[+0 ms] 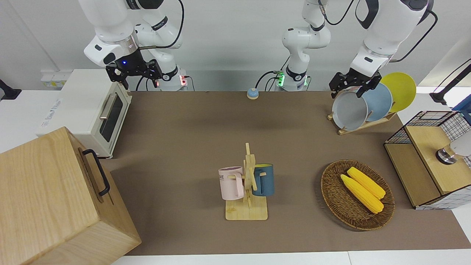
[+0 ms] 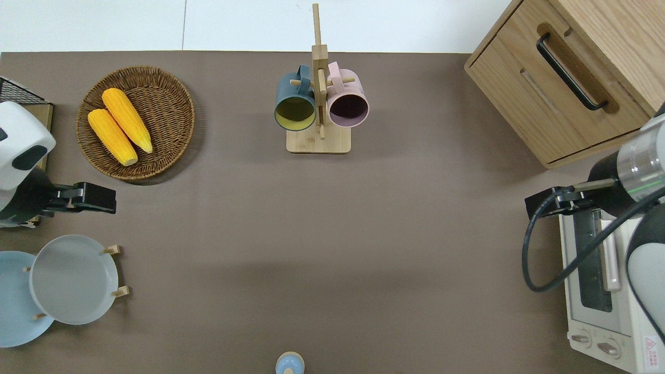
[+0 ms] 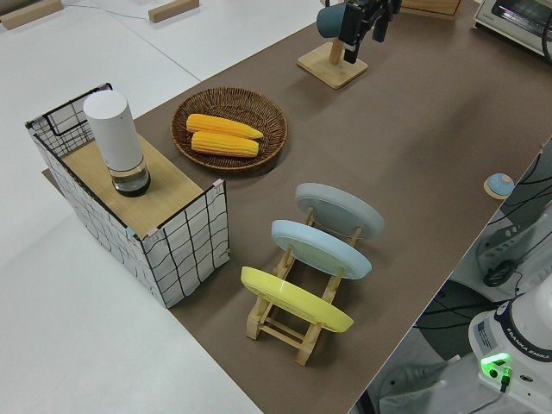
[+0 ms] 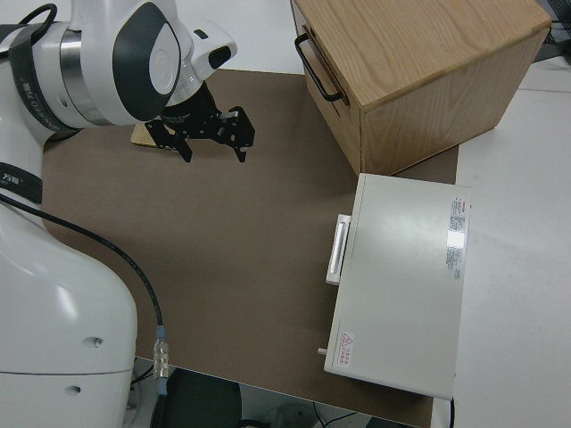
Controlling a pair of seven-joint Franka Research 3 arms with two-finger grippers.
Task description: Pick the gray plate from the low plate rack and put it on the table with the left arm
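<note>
Currently:
Left gripper point(image 1: 354, 88): hanging released over the desk point(image 1: 191, 129), holding nothing.
Gray plate point(image 1: 349, 110): leaning in the rack point(image 1: 362, 125).
Right arm: sitting parked.

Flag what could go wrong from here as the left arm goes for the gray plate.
1. The gray plate leans in the low plate rack close against the light blue plate; a slightly misaimed left pincer could knock that one.
2. Pulling at an angle could drag the light rack along.
3. The corn basket sits nearby, limiting free table for setting down.
</note>
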